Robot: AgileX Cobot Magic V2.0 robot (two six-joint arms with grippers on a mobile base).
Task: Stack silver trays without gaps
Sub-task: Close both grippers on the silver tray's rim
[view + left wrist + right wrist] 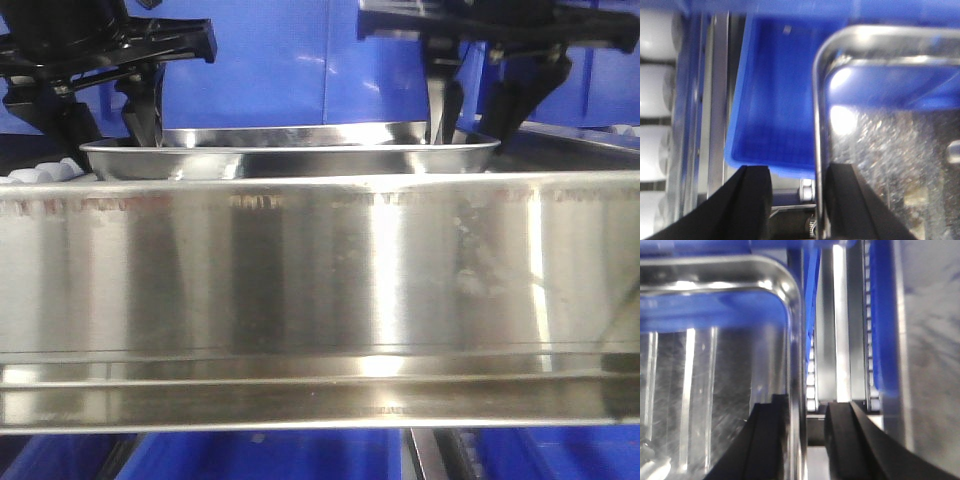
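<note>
One silver tray shows behind the steel rail, level, its rim catching the light. Whether another tray lies under it cannot be told. My left gripper stands at the tray's left end. In the left wrist view its jaws are open and straddle the tray rim, which runs close to the inner finger. My right gripper stands at the tray's right end. Its jaws are open astride the tray rim, with one finger inside the tray against the wall.
A long brushed-steel rail fills the front and hides the tray's lower part. A deep blue bin sits left of the tray, and white rollers lie further left. A steel track with rollers runs right of the tray.
</note>
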